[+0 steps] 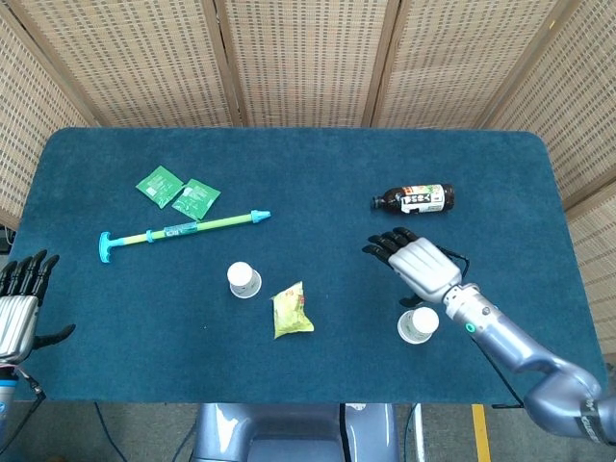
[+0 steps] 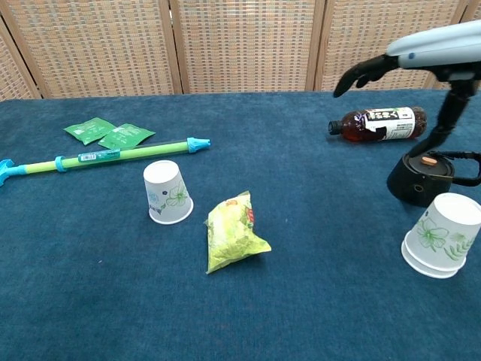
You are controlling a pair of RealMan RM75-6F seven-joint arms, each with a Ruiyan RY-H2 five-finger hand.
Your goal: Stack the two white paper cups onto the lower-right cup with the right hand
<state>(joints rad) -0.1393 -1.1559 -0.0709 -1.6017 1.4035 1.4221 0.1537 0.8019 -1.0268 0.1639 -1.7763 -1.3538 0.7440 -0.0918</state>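
Two white paper cups with green flower prints sit nested, upside down, as a stack (image 1: 418,325) (image 2: 443,235) at the table's lower right. A third white cup (image 1: 243,280) (image 2: 167,192) stands upside down left of centre. My right hand (image 1: 412,263) (image 2: 406,54) hovers open above the table, up and left of the stack, fingers stretched toward the left and holding nothing. My left hand (image 1: 19,300) hovers open over the table's left edge, seen only in the head view.
A yellow-green snack bag (image 1: 291,311) (image 2: 234,232) lies right of the lone cup. A black kettle sits beside the stack; a brown bottle (image 1: 414,199) (image 2: 377,124) lies behind. A green-blue toy pump (image 1: 183,230) and two green packets (image 1: 176,191) lie far left.
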